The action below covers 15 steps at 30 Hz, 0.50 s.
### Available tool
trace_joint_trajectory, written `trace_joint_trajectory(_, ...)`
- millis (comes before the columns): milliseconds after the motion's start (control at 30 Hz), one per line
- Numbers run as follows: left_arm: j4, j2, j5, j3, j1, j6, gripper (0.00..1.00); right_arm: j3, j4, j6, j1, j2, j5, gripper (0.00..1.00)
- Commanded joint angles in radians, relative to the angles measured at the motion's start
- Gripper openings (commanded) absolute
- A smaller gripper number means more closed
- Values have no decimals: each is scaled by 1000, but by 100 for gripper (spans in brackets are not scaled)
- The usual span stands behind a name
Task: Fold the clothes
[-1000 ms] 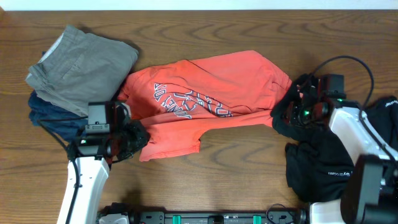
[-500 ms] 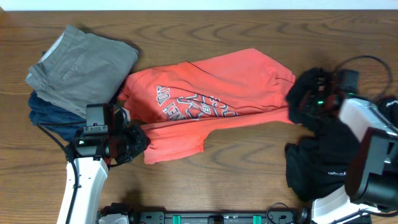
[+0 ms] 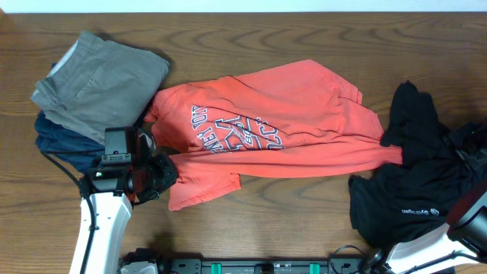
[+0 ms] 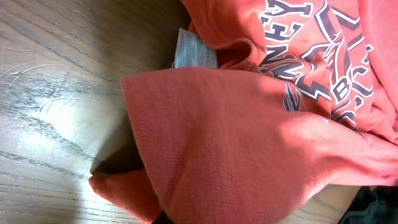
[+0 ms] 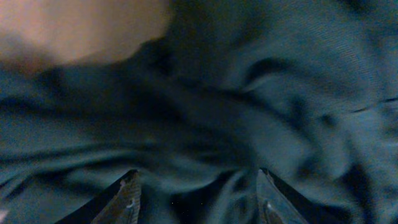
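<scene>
T-shirt (image 3: 297, 125), coral-red, lies crumpled on the tabletop (image 3: 297, 228) with its lettering up. I have the left hand (image 3: 163, 171) clenched on the T-shirt's lower-left edge; red fabric fills that wrist view. On my right hand (image 5: 198, 186) the fingers stand apart, released, with dark cloth close in front of them. A black garment (image 3: 415, 194) is heaped at the T-shirt's right end, overlapping it. The grey-khaki garment (image 3: 103, 76) sits on a navy garment (image 3: 57, 141), just left of the T-shirt.
</scene>
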Motion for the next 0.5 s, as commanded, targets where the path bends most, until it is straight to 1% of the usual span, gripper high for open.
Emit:
trace_joint_trajectory(0, -3, -6, -23, -2, 8, -2, 6, 44, -59, -86, 27, -16, -291, 60)
trace_joint_trajectory(67, -5, -6, -23, -2, 8, -2, 6, 47, -114, -199, 65, -35, -475, 59)
trace_joint_trajectory(100, -4, -6, -23, -2, 8, -2, 6, 47, -142, -235, 88, -40, -501, 60)
trace_joint_trajectory(200, -3, -6, -23, -2, 8, -2, 6, 38, -240, -320, 185, -42, -433, 62)
trace_joint_trajectory(267, -3, -5, -23, -2, 8, -2, 6, 10, -269, -317, 249, -42, -346, 62)
trace_joint_trajectory(367, -4, -5, -23, -2, 8, -2, 6, -52, -262, -274, 319, -42, -292, 63)
trace_joint_trajectory(433, -4, -5, -23, -2, 8, -2, 6, -93, -250, -186, 332, -42, -202, 63)
trace_joint_trajectory(467, -4, -5, -23, -2, 8, -2, 6, -119, -243, -116, 331, -42, -117, 63)
